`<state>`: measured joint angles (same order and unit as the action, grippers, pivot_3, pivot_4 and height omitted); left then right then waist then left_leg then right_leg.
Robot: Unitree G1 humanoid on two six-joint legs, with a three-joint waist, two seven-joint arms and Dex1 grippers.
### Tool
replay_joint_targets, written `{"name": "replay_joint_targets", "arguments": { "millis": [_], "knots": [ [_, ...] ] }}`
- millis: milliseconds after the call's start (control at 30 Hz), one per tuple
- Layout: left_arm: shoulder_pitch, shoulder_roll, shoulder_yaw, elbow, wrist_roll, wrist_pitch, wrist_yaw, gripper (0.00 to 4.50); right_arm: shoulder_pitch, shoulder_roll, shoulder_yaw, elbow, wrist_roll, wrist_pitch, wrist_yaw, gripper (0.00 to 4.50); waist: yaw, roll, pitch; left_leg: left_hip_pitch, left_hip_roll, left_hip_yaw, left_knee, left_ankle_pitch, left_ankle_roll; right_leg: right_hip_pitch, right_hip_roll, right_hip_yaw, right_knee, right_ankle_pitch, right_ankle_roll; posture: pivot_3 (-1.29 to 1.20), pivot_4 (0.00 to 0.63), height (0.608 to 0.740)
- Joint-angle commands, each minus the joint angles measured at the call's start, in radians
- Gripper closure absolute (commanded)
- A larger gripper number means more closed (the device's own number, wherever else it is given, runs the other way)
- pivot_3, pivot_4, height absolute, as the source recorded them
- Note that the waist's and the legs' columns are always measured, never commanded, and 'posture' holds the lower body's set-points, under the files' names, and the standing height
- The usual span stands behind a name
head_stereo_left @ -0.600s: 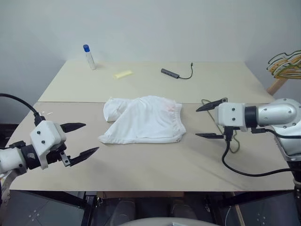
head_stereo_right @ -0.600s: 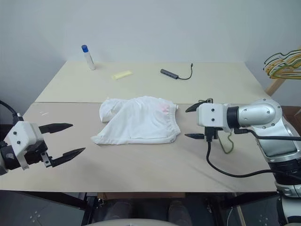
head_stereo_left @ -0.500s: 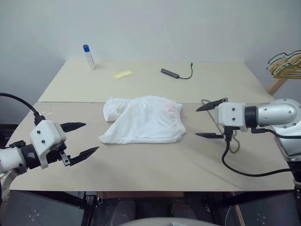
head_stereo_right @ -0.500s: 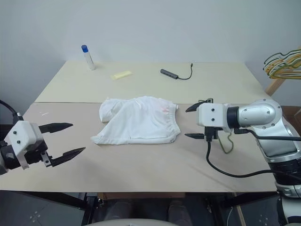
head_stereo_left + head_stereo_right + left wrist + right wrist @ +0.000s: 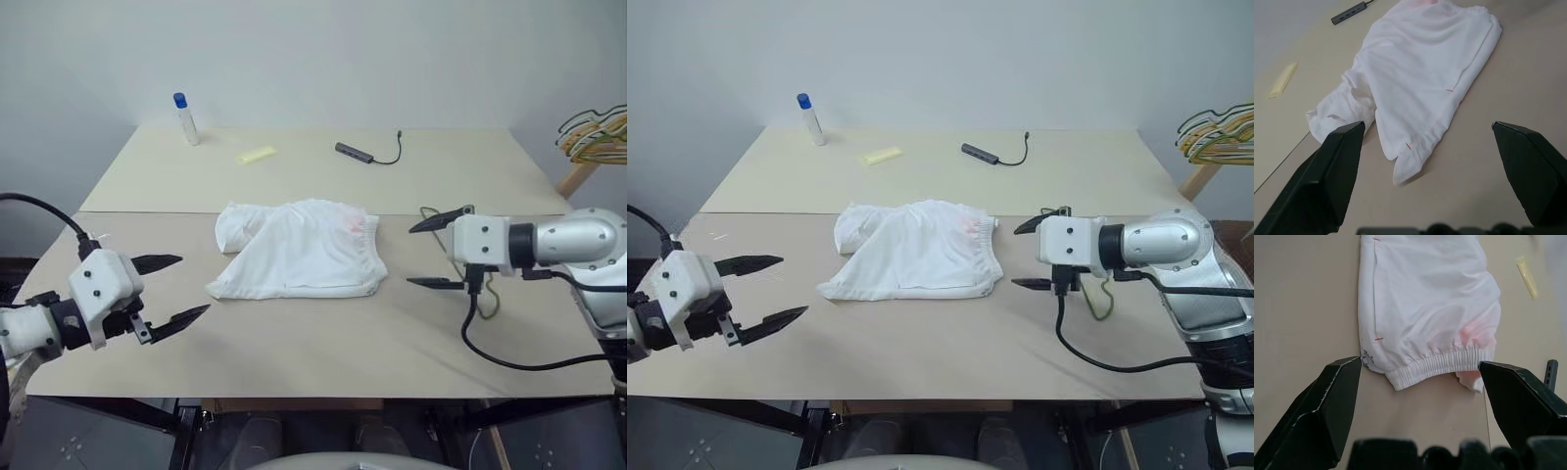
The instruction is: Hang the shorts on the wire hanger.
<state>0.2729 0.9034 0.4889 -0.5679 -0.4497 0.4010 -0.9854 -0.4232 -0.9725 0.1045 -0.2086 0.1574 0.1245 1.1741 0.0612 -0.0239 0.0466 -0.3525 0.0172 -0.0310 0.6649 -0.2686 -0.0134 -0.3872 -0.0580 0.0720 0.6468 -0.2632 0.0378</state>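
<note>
We read the task as barely begun: the shorts (image 5: 299,249) lie flat and crumpled at table (image 5: 323,333) centre, nobody holding them, waistband toward 3 o'clock, hem toward 9. The wire hanger (image 5: 482,284) seems to be the thin wire lying on the table right behind the right gripper (image 5: 437,251), mostly hidden by it, so we can't tell its full shape; it sits near the shorts at their 3 o'clock, not touching. Right gripper jaws stand wide apart, empty, hovering just beside the waistband and aimed at it; in the right wrist view the elastic band and pink mark sit between its fingers. Left gripper (image 5: 172,291) jaws also wide apart, empty, at 8 o'clock of the shorts, well apart from the cloth, pointing toward the hem corner. Everything is left to do: grab hanger, grab shorts, drape or thread cloth over the wire. Off-task clutter at the far table: blue-capped bottle (image 5: 186,118) at 11 o'clock, yellow strip (image 5: 257,154), USB hub with cable (image 5: 357,152) at 12 to 1 o'clock, bunched yellow and dark hangers (image 5: 595,135) off the table edge at 2 o'clock. Versus the earlier frame: left gripper has drifted slightly toward the shorts, jaws same spread; right gripper unchanged; shorts and hanger have not moved.
</note>
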Motion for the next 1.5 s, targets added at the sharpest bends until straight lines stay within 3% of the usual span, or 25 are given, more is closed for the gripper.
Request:
{"name": "replay_joint_targets", "arguments": {
  "millis": [33, 233, 400, 600, 800, 900, 1100, 1267, 1500],
  "knots": [
    [0.011, 0.031, -0.017, 0.014, 0.044, -0.007, -0.005, 0.0, -0.016, 0.01, 0.006, -0.021, -0.046, -0.013, -0.03, 0.04, -0.002, 0.0, 0.0, 0.0, 0.0, 0.0, 0.0, 0.0, 0.0, 0.0, 0.0, 0.0, 0.0, 0.0, 0.0, 0.14, 0.0, 0.74],
    [0.087, 0.065, -0.065, 0.044, 0.114, -0.036, -0.054, 0.0, 0.008, 0.056, 0.063, -0.021, -0.153, -0.082, -0.09, 0.04, -0.022, 0.0, 0.0, -0.001, 0.0, 0.0, 0.0, 0.0, 0.0, -0.001, 0.0, 0.0, 0.0, 0.0, 0.0, 0.1, 0.0, 0.74],
    [0.049, 0.1, -0.131, 0.111, 0.17, -0.065, -0.073, 0.0, 0.007, 0.158, 0.169, 0.063, -0.299, -0.195, -0.189, 0.04, -0.03, 0.0, 0.0, 0.001, 0.0, 0.0, 0.0, 0.0, 0.0, 0.0, 0.001, 0.0, 0.0, -0.001, 0.002, 0.09, 0.0, 0.74],
    [-0.019, 0.091, -0.204, 0.111, 0.167, -0.063, -0.074, 0.0, -0.093, 0.257, 0.316, 0.342, -0.509, -0.39, -0.293, 0.04, -0.045, -0.001, 0.0, 0.0, 0.0, 0.0, 0.0, 0.0, -0.001, -0.001, 0.0, 0.0, 0.0, 0.001, -0.001, 0.1, 0.0, 0.74],
    [0.011, 0.076, -0.203, 0.083, 0.169, -0.059, -0.061, 0.0, -0.197, 0.314, 0.372, 0.604, -0.622, -0.527, -0.405, 0.04, -0.058, -0.001, 0.0, 0.0, 0.0, 0.0, 0.0, 0.0, -0.001, -0.001, 0.0, 0.001, 0.001, 0.001, -0.002, 0.12, 0.0, 0.74],
    [0.039, 0.066, -0.192, 0.063, 0.171, -0.054, -0.049, 0.0, -0.237, 0.328, 0.393, 0.699, -0.647, -0.585, -0.42, 0.59, -0.059, -0.002, -0.001, 0.002, 0.0, 0.0, 0.0, 0.001, -0.001, 0.001, 0.0, 0.001, 0.001, 0.001, -0.002, 0.14, 0.0, 0.74],
    [0.068, 0.047, -0.2, 0.046, 0.199, -0.06, -0.006, 0.0, -0.271, 0.366, 0.398, 0.794, -0.658, -0.648, -0.458, 2.64, -0.055, -0.003, -0.001, 0.003, 0.001, 0.0, 0.0, 0.001, 0.0, 0.002, 0.001, 0.001, 0.001, 0.001, -0.002, 0.15, 0.0, 0.74],
    [0.005, -0.007, -0.265, 0.094, 0.277, -0.107, 0.088, 0.0, -0.269, 0.38, 0.387, 0.821, -0.637, -0.675, -0.436, 4.42, -0.049, -0.003, -0.001, 0.003, 0.0, 0.0, 0.0, 0.001, 0.0, 0.001, 0.001, 0.001, 0.002, 0.001, -0.003, 0.16, 0.0, 0.74],
    [-0.145, -0.054, -0.393, 0.307, 0.405, -0.231, 0.148, 0.0, -0.244, 0.374, 0.364, 0.788, -0.648, -0.658, -0.48, 4.47, -0.048, -0.003, -0.002, 0.004, 0.0, -0.001, -0.001, 0.001, 0.0, 0.002, 0.001, 0.001, 0.003, 0.002, -0.003, 0.15, 0.0, 0.74]
  ]
}}
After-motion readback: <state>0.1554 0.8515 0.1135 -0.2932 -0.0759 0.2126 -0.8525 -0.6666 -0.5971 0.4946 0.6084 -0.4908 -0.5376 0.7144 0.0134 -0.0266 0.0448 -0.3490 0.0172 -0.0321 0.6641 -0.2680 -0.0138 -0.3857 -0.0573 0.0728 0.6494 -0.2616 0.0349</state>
